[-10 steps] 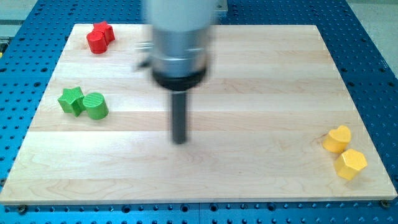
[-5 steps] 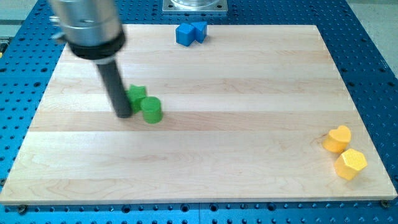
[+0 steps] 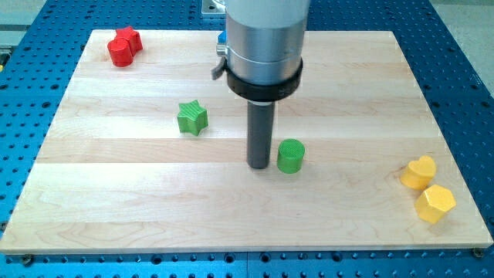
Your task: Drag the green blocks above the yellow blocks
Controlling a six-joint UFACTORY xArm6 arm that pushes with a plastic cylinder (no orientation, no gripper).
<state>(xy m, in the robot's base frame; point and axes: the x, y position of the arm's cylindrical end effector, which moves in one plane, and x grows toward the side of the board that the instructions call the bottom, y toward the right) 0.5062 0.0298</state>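
My tip (image 3: 258, 165) rests on the board just left of a green cylinder (image 3: 290, 157), close to or touching it. A green star block (image 3: 192, 118) lies apart, up and to the left of the tip. Two yellow blocks sit near the view's right edge: a rounded one (image 3: 419, 172) and a hexagonal one (image 3: 436, 204) just below it. The green cylinder is well to the left of the yellow blocks and slightly higher in the view.
Two red blocks (image 3: 123, 45) sit touching at the board's top left corner. A blue block (image 3: 221, 38) peeks out behind the arm's body at the top. The wooden board (image 3: 370, 93) lies on a blue perforated table.
The tip has moved right, pushing the green cylinder rightward toward the middle of the board. The green star has separated from the cylinder and stays behind on the left.
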